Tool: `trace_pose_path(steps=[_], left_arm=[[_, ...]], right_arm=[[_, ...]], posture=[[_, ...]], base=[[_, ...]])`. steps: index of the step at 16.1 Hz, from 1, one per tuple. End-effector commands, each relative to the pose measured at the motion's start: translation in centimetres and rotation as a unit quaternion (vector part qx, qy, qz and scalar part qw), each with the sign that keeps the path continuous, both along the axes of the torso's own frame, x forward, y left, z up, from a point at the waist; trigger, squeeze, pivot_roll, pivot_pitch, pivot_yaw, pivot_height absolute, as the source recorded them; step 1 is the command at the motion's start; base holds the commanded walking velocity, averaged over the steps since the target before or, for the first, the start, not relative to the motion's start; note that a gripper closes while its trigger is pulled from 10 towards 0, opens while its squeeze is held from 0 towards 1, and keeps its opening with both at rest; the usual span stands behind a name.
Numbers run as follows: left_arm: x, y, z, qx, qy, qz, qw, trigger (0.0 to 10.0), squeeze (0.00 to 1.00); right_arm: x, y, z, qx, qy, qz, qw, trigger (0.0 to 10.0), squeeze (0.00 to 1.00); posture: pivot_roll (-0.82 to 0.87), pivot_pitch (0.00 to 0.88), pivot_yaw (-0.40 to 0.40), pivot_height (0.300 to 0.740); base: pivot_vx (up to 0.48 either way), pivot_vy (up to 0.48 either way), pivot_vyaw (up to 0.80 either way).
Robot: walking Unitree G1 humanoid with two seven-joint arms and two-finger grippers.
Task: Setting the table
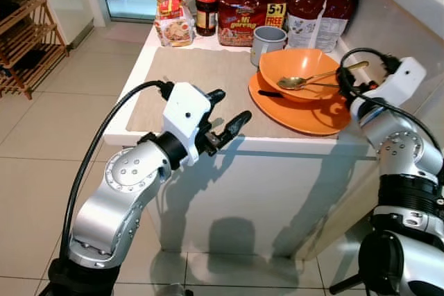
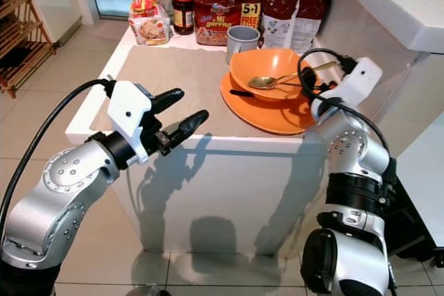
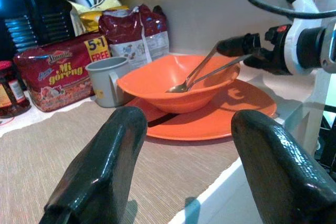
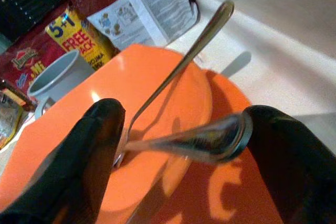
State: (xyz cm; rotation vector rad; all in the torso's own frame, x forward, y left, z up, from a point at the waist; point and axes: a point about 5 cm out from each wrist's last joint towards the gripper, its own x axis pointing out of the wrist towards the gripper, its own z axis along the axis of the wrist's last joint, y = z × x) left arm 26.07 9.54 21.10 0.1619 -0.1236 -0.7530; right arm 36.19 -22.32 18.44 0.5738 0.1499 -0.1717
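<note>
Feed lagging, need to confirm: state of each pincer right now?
Left pincer: open, empty, at the table's front edge.
Right pincer: open around the utensil handles in the orange bowl, not clamped.

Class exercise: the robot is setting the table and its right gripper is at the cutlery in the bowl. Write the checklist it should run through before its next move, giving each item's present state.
1. Right gripper open around a utensil handle: ok, its fingers sit on either side.
2. Handle actually gripped: not ok, the jaws are not yet closed.
3. Orange bowl seated on the orange plate: ok.
4. Spoon and fork both resting in the bowl: ok.
5. Left gripper open and away from the dishes: ok, it hovers at the counter edge.
6. Grey mug far enough from the bowl: cannot tell.
</note>
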Motion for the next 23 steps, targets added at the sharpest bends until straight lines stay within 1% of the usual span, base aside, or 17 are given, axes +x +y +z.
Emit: trace_pose_path(steps=[1,3,4,6,10,23], left_arm=[[-0.39,-0.25,0.31,0.003,-0.004,-0.012,1.0,10.0,0.0],[-0.51,-0.15,0.28,0.005,-0.003,-0.01,1.0,10.0,0.0],[-0.52,-0.13,0.27,0.004,-0.002,-0.01,1.0,10.0,0.0],[-0.53,-0.18,0.27,0.005,-0.003,-0.01,1.0,10.0,0.0],[-0.6,-0.05,0.28,0.006,-0.002,-0.009,1.0,10.0,0.0],[-0.66,-0.22,0.27,0.011,-0.001,-0.02,1.0,10.0,0.0]], right_arm=[[0.16,-0.07,0.39,0.016,-0.001,-0.004,1.0,0.0,0.0],[0.07,0.0,0.45,0.02,-0.004,-0.004,1.0,0.0,0.0],[0.08,0.23,0.63,0.03,-0.008,0.001,1.0,0.0,0.0],[0.06,0.32,0.7,0.03,-0.007,0.002,1.0,0.0,0.0],[0.15,0.26,0.67,0.053,-0.007,-0.002,0.999,0.0,0.0],[0.31,0.12,0.87,0.056,-0.012,-0.01,0.998,0.0,0.0]], posture=[[0.08,0.002,-0.044,0.74],[0.09,0.006,-0.05,0.74],[0.09,0.006,-0.05,0.74],[0.09,0.005,-0.05,0.74],[0.1,0.004,-0.051,0.74],[0.1,0.0,-0.043,0.74]], base=[[0.0,0.0,0.0],[0.0,0.0,0.0],[0.0,0.0,0.0],[0.0,0.0,0.0],[0.0,0.0,0.0],[0.0,0.0,0.0]])
